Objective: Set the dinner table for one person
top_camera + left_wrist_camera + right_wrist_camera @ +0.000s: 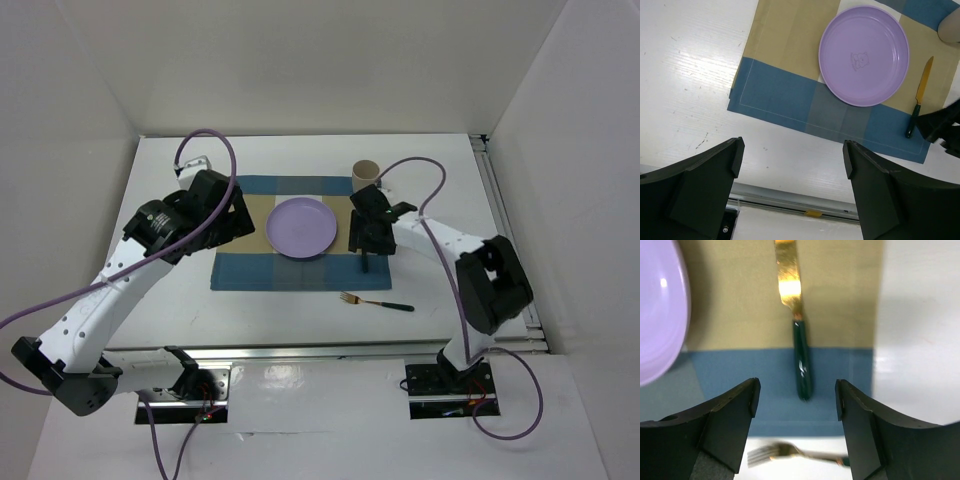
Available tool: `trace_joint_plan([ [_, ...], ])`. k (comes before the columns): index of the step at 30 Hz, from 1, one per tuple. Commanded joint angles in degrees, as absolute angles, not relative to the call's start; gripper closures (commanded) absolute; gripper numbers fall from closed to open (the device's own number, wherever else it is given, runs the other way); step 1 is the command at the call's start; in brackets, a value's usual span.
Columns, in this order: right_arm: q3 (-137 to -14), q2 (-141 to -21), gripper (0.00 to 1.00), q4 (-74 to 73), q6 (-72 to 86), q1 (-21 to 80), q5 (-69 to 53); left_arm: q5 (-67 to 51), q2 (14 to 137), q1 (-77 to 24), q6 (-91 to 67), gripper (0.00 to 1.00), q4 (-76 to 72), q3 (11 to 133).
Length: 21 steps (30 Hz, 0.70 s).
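On the mat [245, 268], right of the plate [301, 227], the knife [802, 370] lies flat. Right pincer [797, 392] hangs open over its handle, left pincer [792, 155] open too. Best rise straight, then take the fork [372, 301] off the bare bench [280, 315].

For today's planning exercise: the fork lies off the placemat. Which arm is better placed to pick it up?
Right. The fork lies close to the open right gripper, showing in its wrist view; the open left gripper sits across the plate.
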<state>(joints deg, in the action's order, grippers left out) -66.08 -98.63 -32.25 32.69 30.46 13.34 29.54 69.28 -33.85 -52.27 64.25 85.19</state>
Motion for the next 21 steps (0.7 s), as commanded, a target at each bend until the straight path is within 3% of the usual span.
trace_joint_plan([
  [1, -62.51, -88.01, 0.27, -33.31, 30.50, 27.79, 14.68, 29.44, 69.26, -33.57, -50.45, 0.00, 62.84, 85.17],
  [9, -45.10, -76.21, 0.23, -31.29, 35.32, 21.71, 2.12, 28.92, 69.79, -33.57, -49.22, 0.00, 61.70, 86.22],
  [21, -39.90, -75.15, 0.06, -29.01, 34.11, 22.94, -2.81, 27.25, 70.31, -33.57, -49.22, 0.00, 61.70, 85.17],
])
